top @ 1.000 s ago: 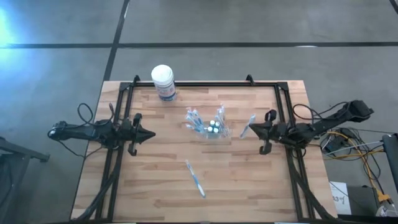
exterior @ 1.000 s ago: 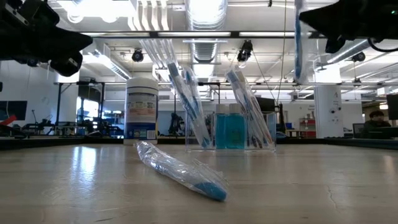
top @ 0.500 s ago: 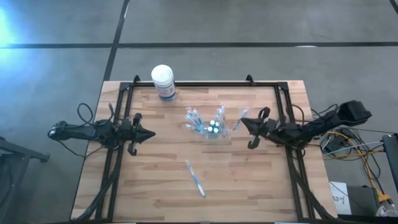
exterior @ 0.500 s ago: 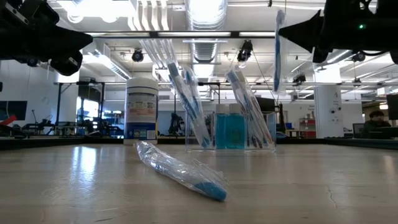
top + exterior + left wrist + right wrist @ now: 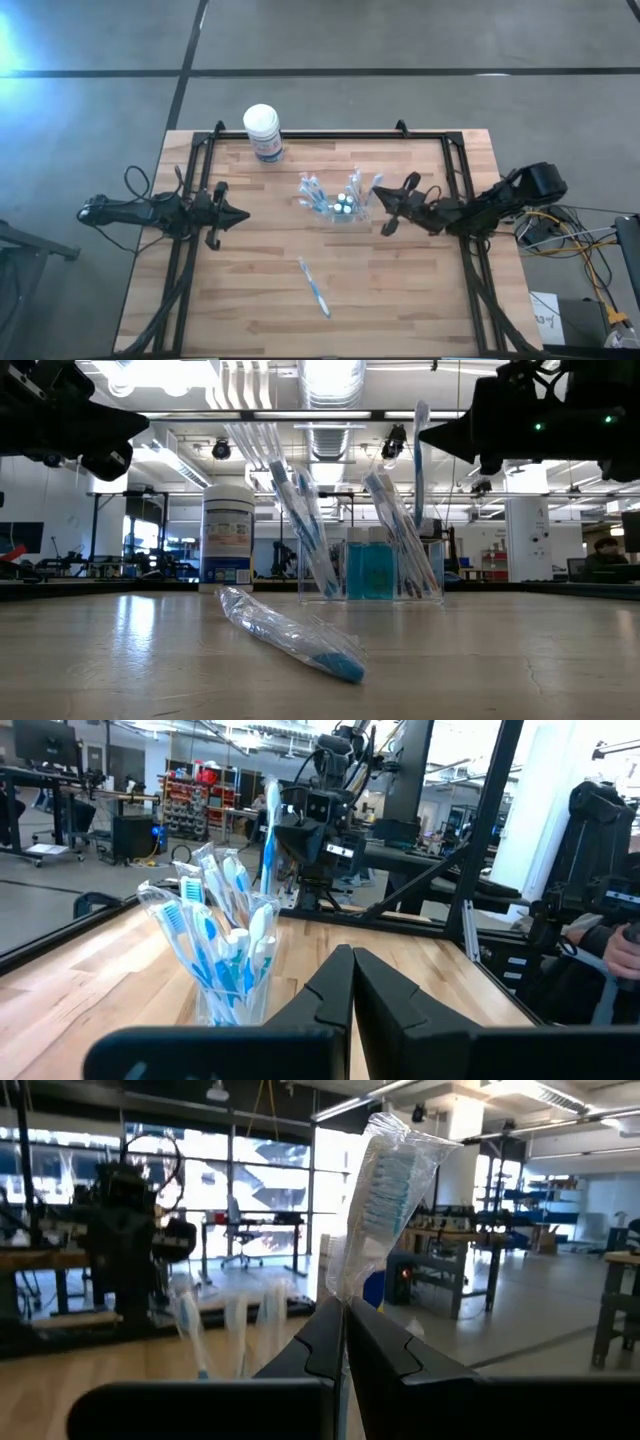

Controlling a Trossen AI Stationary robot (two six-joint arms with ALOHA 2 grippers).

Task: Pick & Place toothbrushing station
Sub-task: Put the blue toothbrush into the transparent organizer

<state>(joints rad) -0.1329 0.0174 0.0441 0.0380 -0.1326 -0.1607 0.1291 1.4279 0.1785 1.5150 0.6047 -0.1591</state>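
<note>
- Hovering just beside the clear, colourless plastic toothbrush holder [image 5: 338, 204], the right gripper [image 5: 381, 207] has its jaws pinched tight on a blue-and-white toothbrush in a crinkled see-through wrapper [image 5: 420, 460], which stands upright with the bristle end above the jaws.
- Sitting near the middle of the pale wooden slatted table [image 5: 250, 300], the holder is just ahead of those closed jaws and already bristles with other wrapped blue toothbrushes [image 5: 300, 500] leaning outward both ways.
- Those leaning brushes crowd the holder's top, right where the held brush hangs; from table height its lower end shows in front of or among them, and contact cannot be judged.
- Well out from the jaws, on the near side of the holder, another wrapped blue toothbrush [image 5: 314, 287] lies flat on the boards.
- Beyond the holder, by the table's far edge, stands a white-lidded round canister with a blue label [image 5: 263, 132].
- Across the table, the left gripper [image 5: 240, 215] waits apart from the holder, jaws pressed together on nothing, pointed toward it.
</note>
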